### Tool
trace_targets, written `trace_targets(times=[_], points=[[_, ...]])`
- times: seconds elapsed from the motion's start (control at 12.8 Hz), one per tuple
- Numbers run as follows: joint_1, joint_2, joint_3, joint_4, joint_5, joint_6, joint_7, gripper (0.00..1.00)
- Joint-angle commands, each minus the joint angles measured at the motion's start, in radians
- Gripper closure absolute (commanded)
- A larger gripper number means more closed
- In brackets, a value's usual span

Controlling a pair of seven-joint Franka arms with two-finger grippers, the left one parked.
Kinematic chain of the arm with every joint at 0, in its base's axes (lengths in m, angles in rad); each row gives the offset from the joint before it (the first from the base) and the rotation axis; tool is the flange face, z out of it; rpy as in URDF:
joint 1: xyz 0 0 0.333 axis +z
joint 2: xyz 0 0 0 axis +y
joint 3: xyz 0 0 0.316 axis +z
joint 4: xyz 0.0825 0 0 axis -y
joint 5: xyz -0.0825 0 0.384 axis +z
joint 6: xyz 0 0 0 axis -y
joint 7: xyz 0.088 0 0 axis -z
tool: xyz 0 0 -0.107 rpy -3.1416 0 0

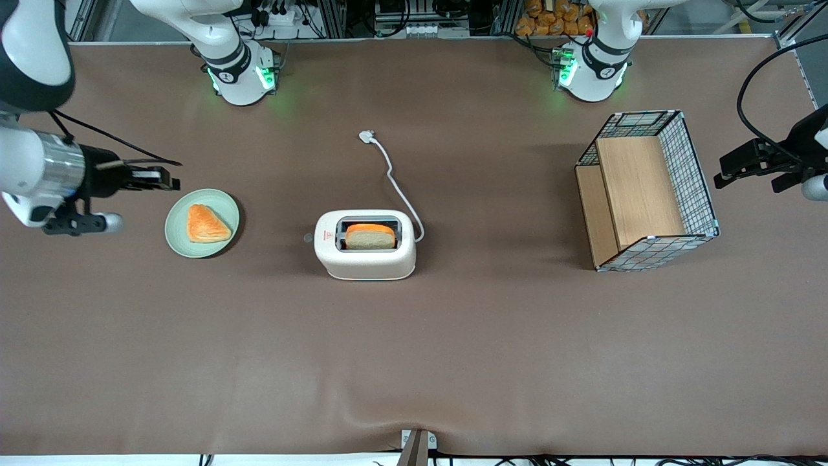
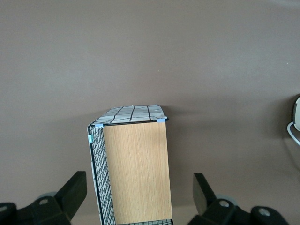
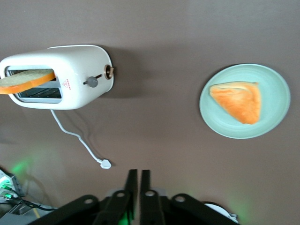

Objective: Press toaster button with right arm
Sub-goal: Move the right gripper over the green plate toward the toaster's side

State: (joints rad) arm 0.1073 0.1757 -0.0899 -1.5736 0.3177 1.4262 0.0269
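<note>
The cream-white toaster (image 1: pixel 365 244) (image 3: pixel 58 75) stands at the middle of the table with a bread slice (image 1: pixel 370 236) upright in its slot. The toaster button (image 1: pixel 308 238) (image 3: pixel 92 82), a tiny grey knob, juts from the narrow end face that looks toward the working arm's end of the table. The right arm (image 1: pixel 39 169) hangs above that end. Its gripper (image 1: pixel 169 179) (image 3: pixel 138 171) is shut on nothing, its fingers pressed side by side. It hovers by the rim of the green plate, well apart from the toaster.
A pale green plate (image 1: pixel 178 234) (image 3: pixel 281 93) holding an orange pastry (image 1: pixel 207 224) lies between gripper and toaster. The toaster's white cord ends in a plug (image 1: pixel 367 136) (image 3: pixel 106 164) farther from the front camera. A wire basket with wooden shelves (image 1: pixel 647 191) (image 2: pixel 133 168) stands toward the parked arm's end.
</note>
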Motion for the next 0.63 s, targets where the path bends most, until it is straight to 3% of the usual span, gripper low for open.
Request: trace_targets(times=[0.0,0.23,0.55], points=[[0.032,0.03,-0.007,-0.035,0.078,0.046,0.016,1.0],[0.066,0.038,-0.007,-0.097,0.171,0.112,0.016,1.0],[0.127,0.059,-0.007,-0.167,0.189,0.225,0.007,1.0]])
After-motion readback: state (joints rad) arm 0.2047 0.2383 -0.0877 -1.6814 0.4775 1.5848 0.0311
